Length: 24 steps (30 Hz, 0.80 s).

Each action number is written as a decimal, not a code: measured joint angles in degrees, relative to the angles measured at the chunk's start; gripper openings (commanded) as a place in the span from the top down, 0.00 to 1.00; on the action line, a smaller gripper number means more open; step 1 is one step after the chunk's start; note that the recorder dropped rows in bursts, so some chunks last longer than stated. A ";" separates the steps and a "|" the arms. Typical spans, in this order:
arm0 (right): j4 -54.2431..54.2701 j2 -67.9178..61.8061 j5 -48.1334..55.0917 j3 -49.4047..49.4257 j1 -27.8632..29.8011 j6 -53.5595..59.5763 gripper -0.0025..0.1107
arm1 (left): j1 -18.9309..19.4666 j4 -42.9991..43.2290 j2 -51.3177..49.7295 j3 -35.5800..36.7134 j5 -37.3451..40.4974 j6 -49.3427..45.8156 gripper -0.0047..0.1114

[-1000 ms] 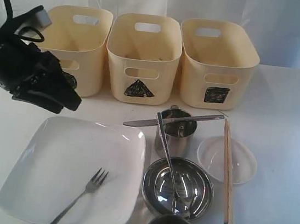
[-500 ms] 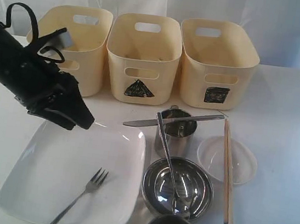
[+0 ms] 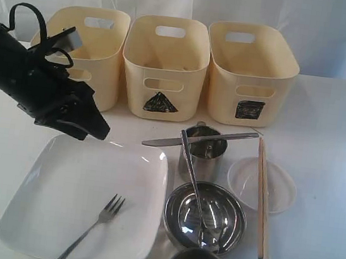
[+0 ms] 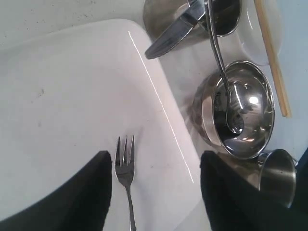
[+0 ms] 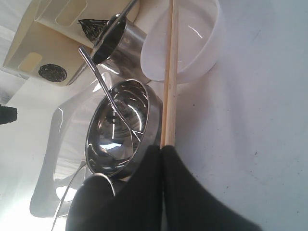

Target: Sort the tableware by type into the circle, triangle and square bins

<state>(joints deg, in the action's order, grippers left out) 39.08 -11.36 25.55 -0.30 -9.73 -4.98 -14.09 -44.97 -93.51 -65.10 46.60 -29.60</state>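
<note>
Left hand | fingers part open, holding nothing | above white plate, near fork

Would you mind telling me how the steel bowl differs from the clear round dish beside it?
The steel bowl is shiny, opaque metal; the clear round dish is see-through. The steel bowl is deep with tall walls; the clear round dish is shallow. A spoon rests its head in the steel bowl, while wooden chopsticks lie across the clear round dish. Both are round, upright and side by side.
</note>
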 measured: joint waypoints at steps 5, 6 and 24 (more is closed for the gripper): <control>0.00 0.00 0.00 0.00 0.00 0.00 0.98 | 0.00 0.00 0.00 0.00 -0.14 0.60 0.45; 0.00 0.00 0.00 0.00 0.00 0.00 0.98 | 0.00 0.00 0.00 0.00 -0.27 0.60 0.45; 0.00 0.00 0.00 0.00 0.00 0.00 0.98 | 0.00 0.44 0.00 0.00 -1.91 0.95 0.45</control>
<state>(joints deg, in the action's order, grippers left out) 39.08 -11.36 25.55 -0.30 -9.73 -4.98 -14.09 -44.53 -93.51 -65.10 44.69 -28.64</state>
